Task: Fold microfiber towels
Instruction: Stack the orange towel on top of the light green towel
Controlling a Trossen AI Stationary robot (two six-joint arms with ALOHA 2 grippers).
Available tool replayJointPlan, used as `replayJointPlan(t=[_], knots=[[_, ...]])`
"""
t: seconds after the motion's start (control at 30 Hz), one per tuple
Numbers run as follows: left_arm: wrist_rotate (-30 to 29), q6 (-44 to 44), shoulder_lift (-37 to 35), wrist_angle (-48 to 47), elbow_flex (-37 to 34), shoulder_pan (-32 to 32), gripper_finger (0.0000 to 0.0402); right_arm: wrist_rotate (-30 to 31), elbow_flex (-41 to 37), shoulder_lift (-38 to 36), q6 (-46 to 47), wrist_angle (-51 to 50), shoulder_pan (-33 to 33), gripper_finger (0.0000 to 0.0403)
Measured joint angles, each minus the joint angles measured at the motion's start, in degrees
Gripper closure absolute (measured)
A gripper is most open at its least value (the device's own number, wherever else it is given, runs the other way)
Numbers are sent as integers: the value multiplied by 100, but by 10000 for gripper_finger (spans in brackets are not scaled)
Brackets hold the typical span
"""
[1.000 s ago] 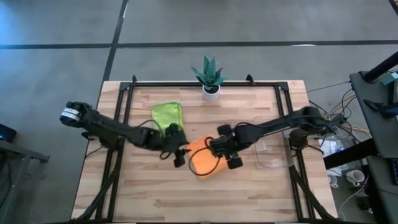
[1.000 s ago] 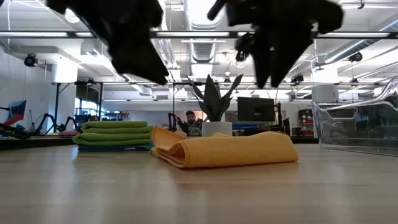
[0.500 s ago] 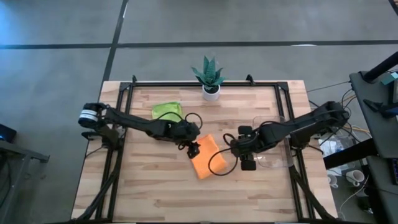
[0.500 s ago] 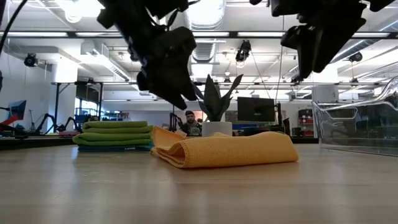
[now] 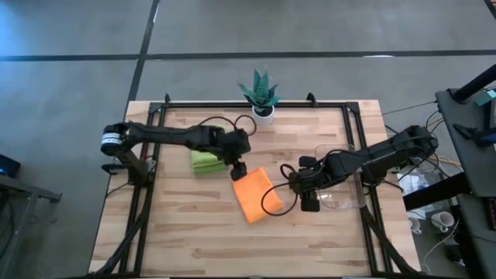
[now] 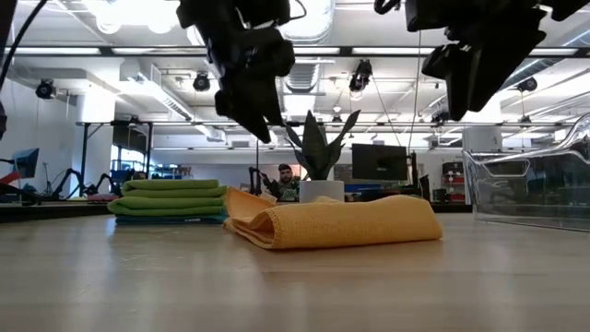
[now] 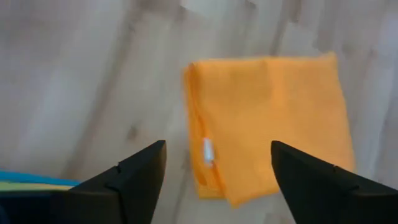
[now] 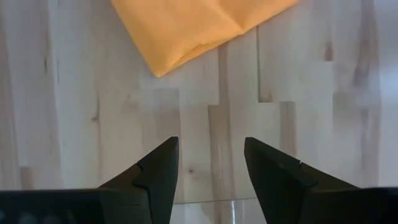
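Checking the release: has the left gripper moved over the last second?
Yes. The left gripper moved to the back-left corner of the orange towel, toward the potted plant, now beside the green stack.

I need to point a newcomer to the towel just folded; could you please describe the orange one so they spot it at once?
On the wooden table, look in front of the potted plant, near the middle. The orange towel lies there folded and alone, between the two grippers; the stack of folded towels beside it shows lime green on top.

A robotics lab: open ceiling ducts (image 6: 304, 23), monitor (image 6: 378, 161), concrete floor (image 5: 232, 31) round the bench
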Motion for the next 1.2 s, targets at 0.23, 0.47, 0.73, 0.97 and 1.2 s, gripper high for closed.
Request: replayJointPlan(t=[0.23, 0.47, 0.73, 0.97, 1.2], knots=[[119, 98, 789, 152, -38, 3, 94, 6, -463, -21, 249, 295, 39, 222], [167, -306, 1561, 678, 102, -16, 94, 2, -817, -17, 247, 396, 45, 222], [-968, -674, 1962, 689, 106, -542, 121, -13, -913, -17, 137, 403, 43, 222], [-1501, -1566, 2453, 918, 80, -1019, 253, 4, -762, -19, -137, 388, 28, 222], [-1629, -2057, 2713, 808, 108, -1392, 389, 40, -412, -19, -268, -2, 28, 222]])
